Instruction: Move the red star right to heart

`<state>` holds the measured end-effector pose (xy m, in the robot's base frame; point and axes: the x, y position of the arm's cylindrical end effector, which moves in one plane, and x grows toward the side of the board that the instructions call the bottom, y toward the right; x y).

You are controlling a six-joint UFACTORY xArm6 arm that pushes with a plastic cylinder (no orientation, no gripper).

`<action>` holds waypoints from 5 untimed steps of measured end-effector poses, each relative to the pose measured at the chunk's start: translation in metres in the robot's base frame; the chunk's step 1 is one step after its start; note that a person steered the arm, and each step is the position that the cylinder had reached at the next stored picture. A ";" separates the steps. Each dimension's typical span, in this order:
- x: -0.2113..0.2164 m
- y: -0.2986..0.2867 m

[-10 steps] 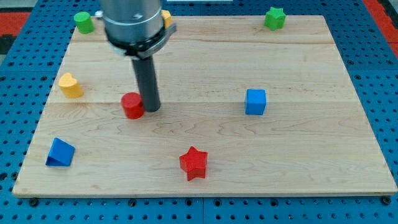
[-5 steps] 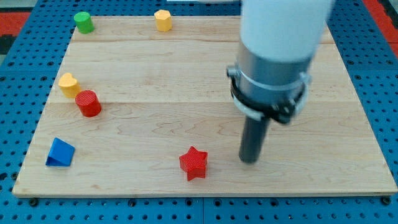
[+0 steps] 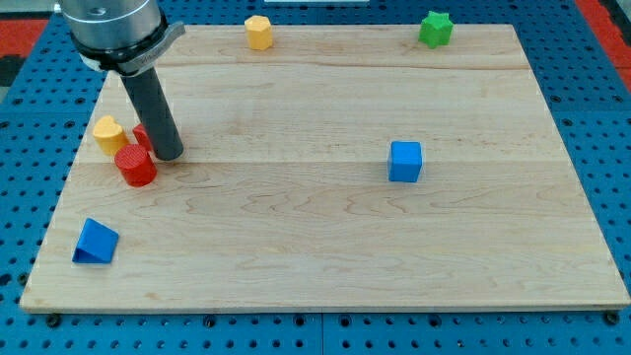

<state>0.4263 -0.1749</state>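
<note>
The yellow heart (image 3: 109,134) sits near the board's left edge. A small red piece (image 3: 142,136), seemingly the red star, shows just right of the heart; my rod and the red cylinder (image 3: 135,167) hide most of it. My tip (image 3: 168,156) rests on the board right beside this red piece and just right of the red cylinder, close enough to touch both.
A blue triangular block (image 3: 96,242) lies at the lower left. A blue cube (image 3: 405,161) stands right of centre. A yellow hexagon (image 3: 258,32) and a green star (image 3: 434,28) sit at the top edge of the wooden board (image 3: 325,266).
The red star has left the bottom centre, and a red piece now sits right of the heart. My tip has moved from right of the star to the left side.
</note>
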 end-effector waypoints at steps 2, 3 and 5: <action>-0.101 0.181; -0.159 0.184; -0.233 0.153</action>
